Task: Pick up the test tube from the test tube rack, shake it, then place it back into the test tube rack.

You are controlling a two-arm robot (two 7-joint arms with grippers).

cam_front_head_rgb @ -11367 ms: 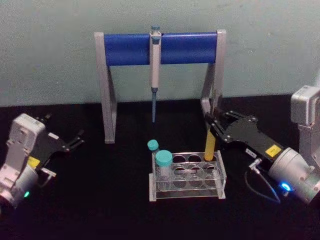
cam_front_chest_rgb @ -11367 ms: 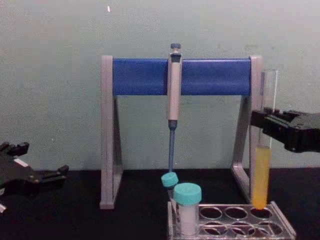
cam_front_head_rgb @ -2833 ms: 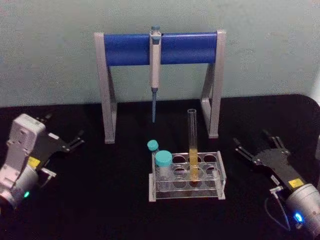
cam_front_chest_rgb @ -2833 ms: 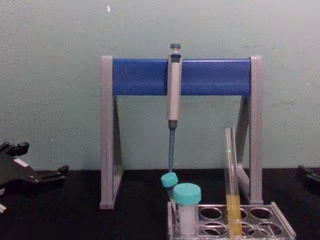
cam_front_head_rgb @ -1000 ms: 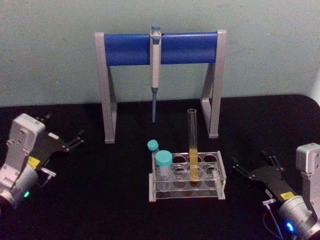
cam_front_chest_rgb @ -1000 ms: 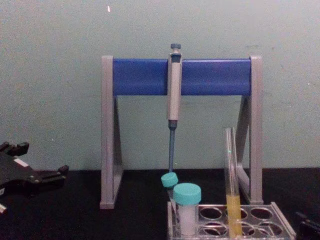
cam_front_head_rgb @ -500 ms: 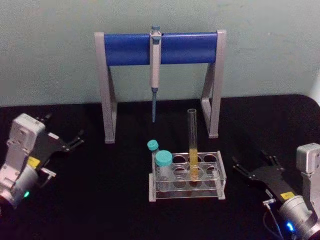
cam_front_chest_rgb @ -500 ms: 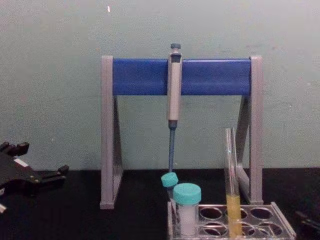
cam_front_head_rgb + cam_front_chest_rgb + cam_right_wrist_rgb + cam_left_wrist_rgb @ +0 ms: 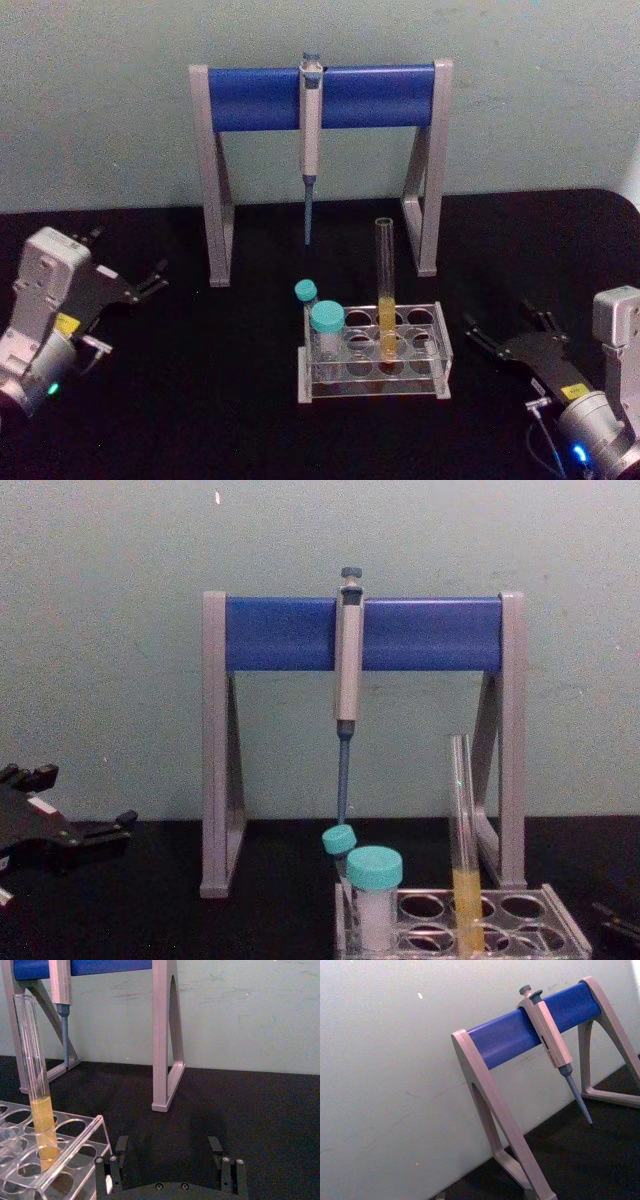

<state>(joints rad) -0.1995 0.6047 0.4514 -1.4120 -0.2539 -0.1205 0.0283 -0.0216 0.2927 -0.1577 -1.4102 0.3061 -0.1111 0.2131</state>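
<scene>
The right gripper [image 9: 508, 340] sits low over the black table [image 9: 220, 400], its two fingers spread wide with nothing between them. In the right wrist view the fingertips [image 9: 115, 1159] stand apart with bare tabletop in the gap, and the test tube [image 9: 37, 1095] rises to one side, beyond them, clear of both fingers. From the head view the gripper lies to the right of the test tube rack [image 9: 372, 378], close by but not touching it.

The test tube [image 9: 385, 290] stands upright in a hole of the rack's middle columns, its yellow-orange liquid filling the lower part and its open mouth well above the rack's top plate. At the rack's left end stand two teal-capped tubes [image 9: 326, 330].

A small yellow label [image 9: 574, 389] shows on the right gripper's black body, and another on the left arm; no writing on either can be read.

Behind the rack stands the blue-barred stand [image 9: 320, 97] on grey legs, with a pipette [image 9: 309, 140] hanging from its bar, tip pointing down at the table behind the rack. Open black table lies between the rack and the stand's legs, and more in front of the rack.

The left gripper [image 9: 152, 278] rests far off at the table's left edge, fingers parted and empty, pointing toward the stand.
</scene>
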